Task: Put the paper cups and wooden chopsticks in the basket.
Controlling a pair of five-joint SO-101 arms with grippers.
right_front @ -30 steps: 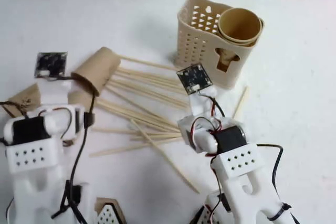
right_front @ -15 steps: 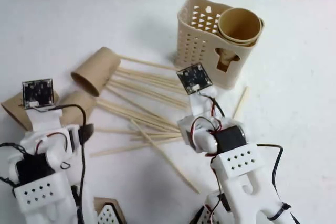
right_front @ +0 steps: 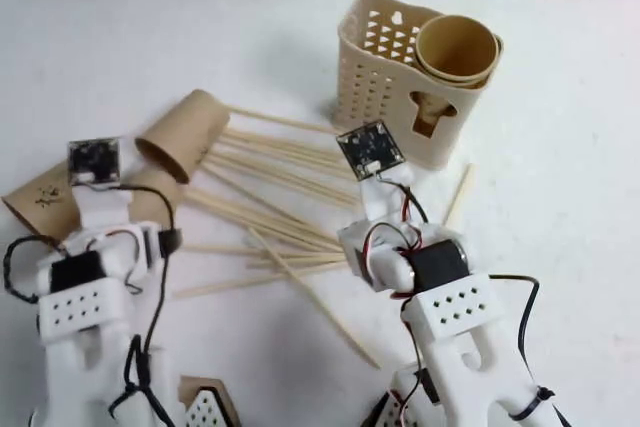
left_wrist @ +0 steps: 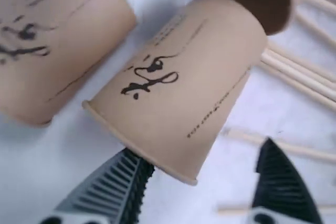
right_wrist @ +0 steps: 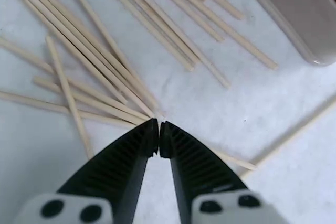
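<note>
Paper cup [left_wrist: 178,93], rim toward end effector [left_wrist: 203,156]

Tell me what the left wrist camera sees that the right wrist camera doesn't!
Left wrist view, not the right: three paper cups lying on their sides, and the left claw, open, with its fingers either side of the middle cup at its rim. Right wrist view, not the left: the right claw, shut, and a corner of the basket. Both: wooden chopsticks scattered on the white table.
</note>
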